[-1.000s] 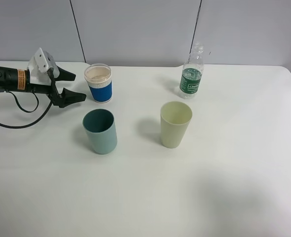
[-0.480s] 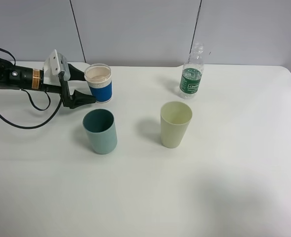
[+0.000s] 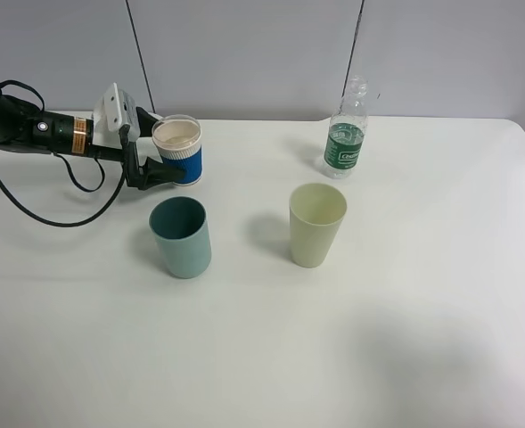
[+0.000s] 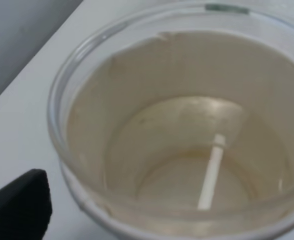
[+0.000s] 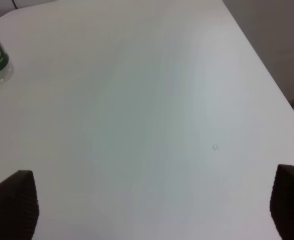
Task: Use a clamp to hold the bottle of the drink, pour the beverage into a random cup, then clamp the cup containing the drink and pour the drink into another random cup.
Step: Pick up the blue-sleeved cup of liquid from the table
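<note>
I saw the left gripper (image 3: 162, 144) with fingers spread either side of the blue-banded white cup (image 3: 182, 159), back left on the worktop (image 3: 405, 339); the right gripper (image 5: 149, 205) hung above the worktop, fingers wide apart.

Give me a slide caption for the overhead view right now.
Open left gripper flanks the blue-and-white cup; teal cup, yellow-green cup and bottle stand apart.

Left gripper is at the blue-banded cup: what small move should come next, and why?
Probably close the left gripper on the blue-banded cup: its open fingers flank the upright cup, which appears to hold liquid, and the teal tumbler stands nearby.
</note>
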You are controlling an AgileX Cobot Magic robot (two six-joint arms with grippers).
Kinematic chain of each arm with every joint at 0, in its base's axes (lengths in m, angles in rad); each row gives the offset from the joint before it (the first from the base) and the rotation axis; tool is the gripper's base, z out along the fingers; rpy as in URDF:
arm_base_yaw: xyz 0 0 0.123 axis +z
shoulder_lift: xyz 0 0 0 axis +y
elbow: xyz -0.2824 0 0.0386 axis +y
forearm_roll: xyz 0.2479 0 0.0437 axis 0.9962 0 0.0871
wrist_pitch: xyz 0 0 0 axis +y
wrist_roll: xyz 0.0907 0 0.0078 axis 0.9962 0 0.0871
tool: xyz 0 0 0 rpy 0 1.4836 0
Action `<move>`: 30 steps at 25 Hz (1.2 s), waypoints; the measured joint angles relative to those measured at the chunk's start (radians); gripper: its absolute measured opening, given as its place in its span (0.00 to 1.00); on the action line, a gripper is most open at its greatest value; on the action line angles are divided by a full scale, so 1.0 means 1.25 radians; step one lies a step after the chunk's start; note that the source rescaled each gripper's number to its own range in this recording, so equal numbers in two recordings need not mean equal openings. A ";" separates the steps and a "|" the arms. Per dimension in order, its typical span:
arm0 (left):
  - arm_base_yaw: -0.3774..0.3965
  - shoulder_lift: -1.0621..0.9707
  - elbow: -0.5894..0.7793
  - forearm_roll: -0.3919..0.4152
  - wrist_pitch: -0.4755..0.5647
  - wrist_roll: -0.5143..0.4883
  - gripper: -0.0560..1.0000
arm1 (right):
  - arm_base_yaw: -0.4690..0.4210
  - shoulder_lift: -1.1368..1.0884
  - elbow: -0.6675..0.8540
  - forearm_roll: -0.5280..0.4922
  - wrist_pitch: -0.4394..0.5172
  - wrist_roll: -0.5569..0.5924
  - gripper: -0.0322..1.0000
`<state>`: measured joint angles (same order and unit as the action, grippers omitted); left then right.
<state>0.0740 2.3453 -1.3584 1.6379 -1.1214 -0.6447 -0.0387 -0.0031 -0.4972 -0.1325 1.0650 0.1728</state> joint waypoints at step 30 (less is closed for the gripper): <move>-0.048 0.019 -0.004 -0.045 -0.001 -0.071 1.00 | 0.000 0.000 0.000 0.000 0.000 0.000 0.85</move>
<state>0.0144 2.3694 -1.3636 1.5813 -1.1223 -0.7335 -0.0387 -0.0031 -0.4972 -0.1325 1.0650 0.1728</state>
